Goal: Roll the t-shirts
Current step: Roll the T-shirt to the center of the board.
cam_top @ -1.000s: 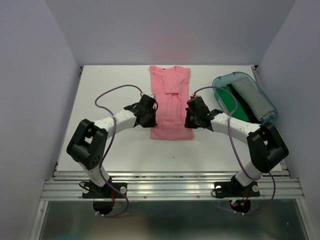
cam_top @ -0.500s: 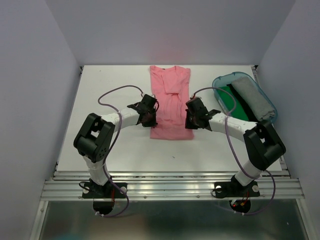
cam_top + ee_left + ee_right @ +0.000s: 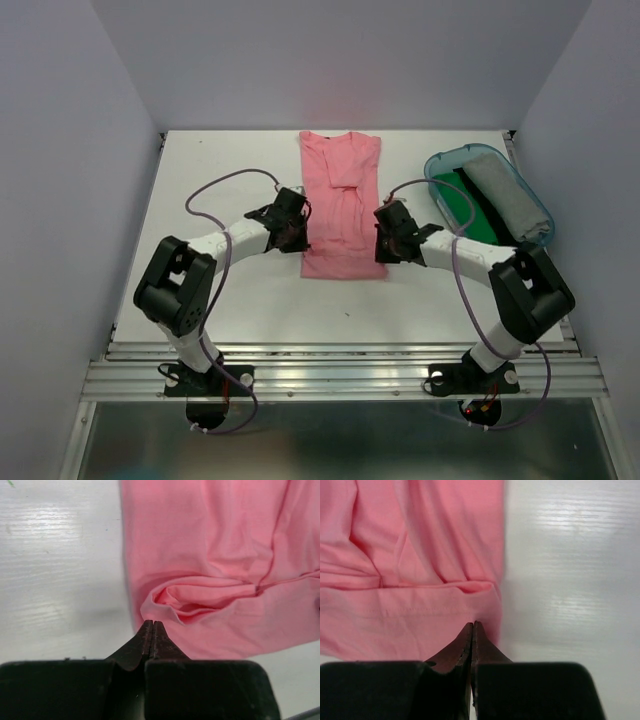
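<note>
The salmon-pink t-shirt (image 3: 342, 205) is lying folded into a long strip at the middle of the table (image 3: 200, 180). Only a small fold is being turned up across its near end, so the rolling is judged barely begun. The left gripper (image 3: 152, 625) and right gripper (image 3: 472, 626) are being pressed shut at the strip's two near edges, perhaps pinching cloth. The green piece (image 3: 462, 205) and grey piece (image 3: 505, 195) are lying in the teal tub (image 3: 440, 158).

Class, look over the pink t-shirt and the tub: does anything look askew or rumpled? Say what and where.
The pink t-shirt's near fold is puckered at its left edge, by the shut left end effector; nothing else stands out.
</note>
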